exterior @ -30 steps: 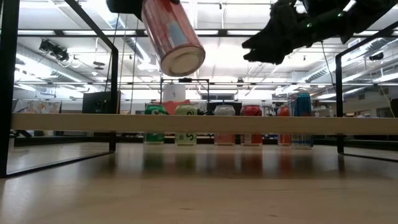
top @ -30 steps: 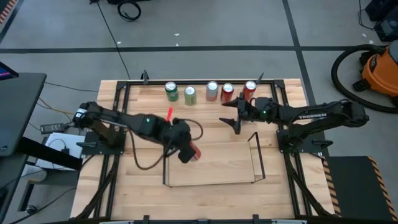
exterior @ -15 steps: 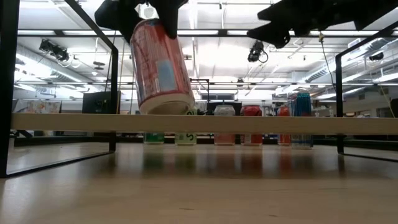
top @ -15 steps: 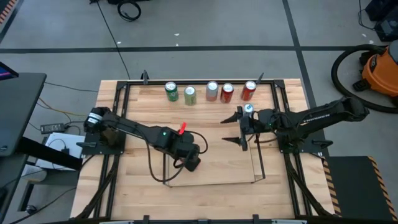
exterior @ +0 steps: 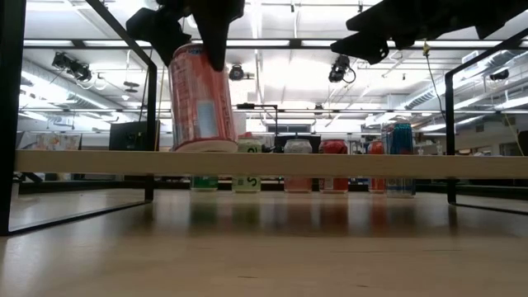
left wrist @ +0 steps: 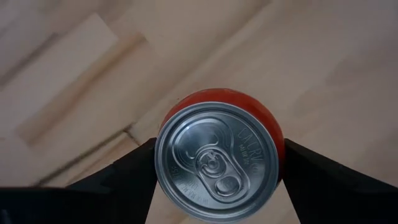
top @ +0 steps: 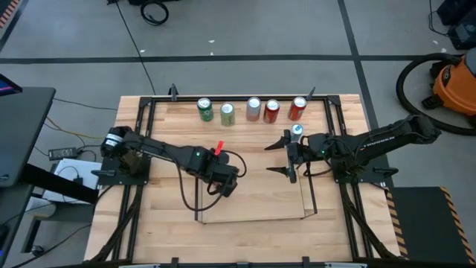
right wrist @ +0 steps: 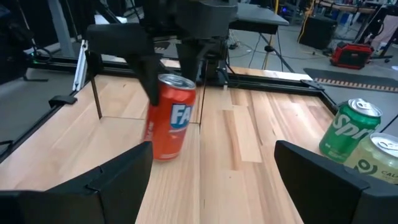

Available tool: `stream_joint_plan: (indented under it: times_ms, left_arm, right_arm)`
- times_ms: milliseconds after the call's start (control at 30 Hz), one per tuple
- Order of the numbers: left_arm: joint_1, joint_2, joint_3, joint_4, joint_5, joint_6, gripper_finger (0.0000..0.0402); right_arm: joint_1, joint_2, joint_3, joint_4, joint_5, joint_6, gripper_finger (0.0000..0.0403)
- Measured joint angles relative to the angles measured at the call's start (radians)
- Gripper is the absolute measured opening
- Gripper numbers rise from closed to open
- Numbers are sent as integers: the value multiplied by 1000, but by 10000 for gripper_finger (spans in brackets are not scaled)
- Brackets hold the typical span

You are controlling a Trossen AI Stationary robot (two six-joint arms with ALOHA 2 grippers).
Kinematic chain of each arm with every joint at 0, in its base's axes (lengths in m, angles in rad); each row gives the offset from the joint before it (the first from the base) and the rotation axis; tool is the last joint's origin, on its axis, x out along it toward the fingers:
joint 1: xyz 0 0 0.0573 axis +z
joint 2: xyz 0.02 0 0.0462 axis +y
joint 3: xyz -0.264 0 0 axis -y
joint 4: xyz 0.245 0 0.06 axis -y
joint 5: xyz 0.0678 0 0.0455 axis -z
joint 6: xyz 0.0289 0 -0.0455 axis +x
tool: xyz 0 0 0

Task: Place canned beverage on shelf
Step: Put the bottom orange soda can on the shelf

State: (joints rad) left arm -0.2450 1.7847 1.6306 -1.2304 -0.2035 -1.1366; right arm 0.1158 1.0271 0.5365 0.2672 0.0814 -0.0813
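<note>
One orange-red aluminium drink can (right wrist: 170,117) clamped between the fingers of the left gripper (left wrist: 219,163), held by its upper sides, silver pull-tab lid facing the wrist, white letters "FA" legible on the side. Hangs tilted a little, base just above or barely touching the pale wood floor of the low black-rod shelf (top: 253,199), near that frame's left end; contact impossible to judge. Right gripper (top: 287,154) spread wide and empty, hovering over the shelf's right end, well apart from the held can. Beyond both grippers, along the far edge of the wooden table (top: 171,223), five more cans: two green ones (top: 206,109), one reading "Spri", then silver (top: 253,109) and two red (top: 297,109).
</note>
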Motion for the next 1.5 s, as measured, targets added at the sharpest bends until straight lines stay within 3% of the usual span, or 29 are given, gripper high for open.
stream_joint_plan:
  times_ms: [900,1200,1500]
  left_arm:
    - [13,0,0,-40,-30,31,301]
    - [13,0,-1,-37,10,32,332]
    - [13,0,-1,-31,14,42,335]
  right_arm:
    - [-1,0,0,-1,4,-9,347]
    - [-1,0,0,-1,4,-12,347]
    - [-1,0,0,-1,4,-12,347]
